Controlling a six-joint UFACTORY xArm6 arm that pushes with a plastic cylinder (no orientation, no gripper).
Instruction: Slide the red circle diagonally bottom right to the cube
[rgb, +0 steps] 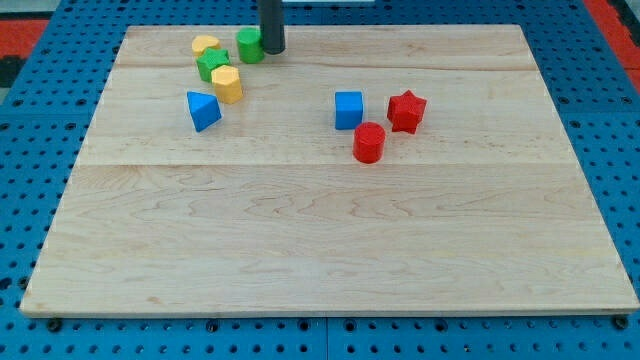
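The red circle, a short red cylinder, stands on the wooden board just below and to the right of the blue cube, almost touching it. A red star sits to the right of the cube. My tip is at the view's top, right beside a green cylinder, far up and left of the red circle.
A cluster at the top left holds a yellow block, a green block and a yellow hexagon. A blue triangle lies below them. The board sits on a blue pegboard.
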